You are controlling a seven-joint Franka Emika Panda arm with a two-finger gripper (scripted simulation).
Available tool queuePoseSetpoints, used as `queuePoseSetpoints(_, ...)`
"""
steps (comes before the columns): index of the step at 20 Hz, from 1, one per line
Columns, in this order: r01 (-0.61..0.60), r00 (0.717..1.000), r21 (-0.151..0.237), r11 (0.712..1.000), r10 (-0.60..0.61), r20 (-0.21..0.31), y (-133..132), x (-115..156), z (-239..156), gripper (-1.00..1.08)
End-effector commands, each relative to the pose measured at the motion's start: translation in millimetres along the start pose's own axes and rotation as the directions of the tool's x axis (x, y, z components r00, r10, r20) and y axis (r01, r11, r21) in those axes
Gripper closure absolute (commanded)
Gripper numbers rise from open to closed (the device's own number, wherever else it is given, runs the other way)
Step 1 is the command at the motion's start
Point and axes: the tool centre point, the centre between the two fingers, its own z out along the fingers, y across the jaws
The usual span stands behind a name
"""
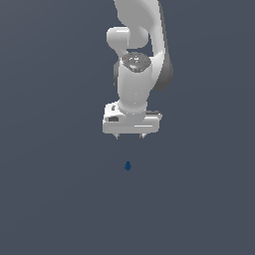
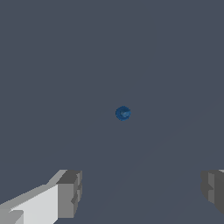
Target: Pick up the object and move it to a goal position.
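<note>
The object [image 1: 127,166] is a tiny dark blue rounded blob with a small nub on top, lying on the flat grey surface. My white gripper [image 1: 130,136] hangs above it, a clear gap away, with its two short fingertips pointing down and spread apart. It holds nothing. In the wrist view the object [image 2: 123,113] shows as a small blue round spot near the picture's middle, ahead of the open gripper [image 2: 142,192], whose grey fingers [image 2: 70,192] stand wide apart and well clear of it.
The plain grey surface [image 1: 60,199] spreads all around. The white arm [image 1: 137,50] rises behind the gripper. No other object shows.
</note>
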Motion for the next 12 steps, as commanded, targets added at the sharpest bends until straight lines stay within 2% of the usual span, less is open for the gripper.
queuePoseSetpoints(1, -0.001, 1.000, 0.000, 1.000, 0.001, 0.000, 0, 0, 0, -0.92)
queuePoseSetpoints(12, 0.082, 0.997, 0.004, 0.997, -0.083, 0.011, 1, 12, 18, -0.92)
